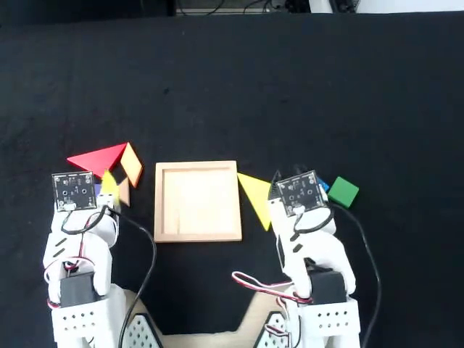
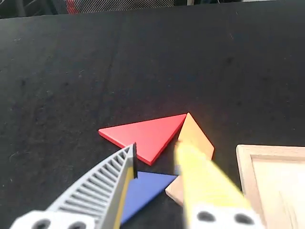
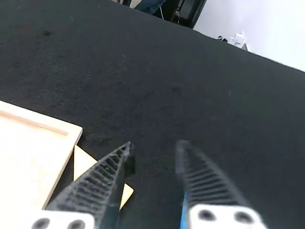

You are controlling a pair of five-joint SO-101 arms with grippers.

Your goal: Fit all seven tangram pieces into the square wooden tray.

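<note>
Start of task, apparently: empty square wooden tray [image 1: 196, 166] mid-counter. Red triangular piece [image 2: 143, 136] and blue triangular piece [image 2: 147, 186] left of it; yellow triangular piece [image 1: 255, 194] and green square piece [image 1: 343, 193] right. Left gripper [image 2: 157, 152] over the blue, right gripper [image 3: 155, 148] beside the yellow, jaws open, empty.

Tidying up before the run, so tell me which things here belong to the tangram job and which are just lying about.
Job: wooden tray, red triangle, orange diamond, tan piece, blue triangle, yellow triangle, green square, small blue piece.
Lying about: black cloth, cables at the far edge.

a lab, judging by black-draped table [image 1: 232, 87], cables [image 1: 217, 7].
</note>
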